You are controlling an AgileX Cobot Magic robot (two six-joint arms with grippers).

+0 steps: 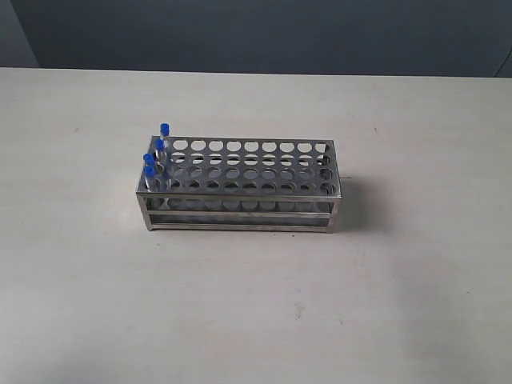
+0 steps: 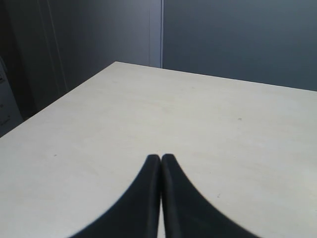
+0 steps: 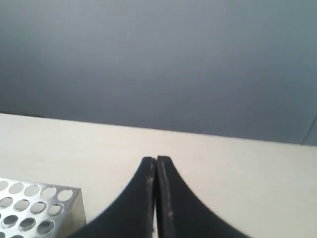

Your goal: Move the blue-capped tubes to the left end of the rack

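Though you only get the fingers from the wrist views, both are easy to read. The left fingers (image 2: pixel 152 166) are pressed flat together with nothing in them, hanging over bare desk (image 2: pixel 99 129) with one of its corner edges ahead. The right fingers (image 3: pixel 148 168) are pinched closed and empty too, with a corner of the rack (image 3: pixel 37 203) close by.

In the exterior view the rack sits roughly mid-desk, long side running 9 to 3 o'clock. All four blue-capped tubes (image 1: pixel 160 146) stand in the holes at its 9 o'clock end, one per row as far as I can tell. The other holes are open.

Loads of bare desk all round the rack, most of it toward 6 o'clock. The desk's 12 o'clock edge is well apart from the rack.
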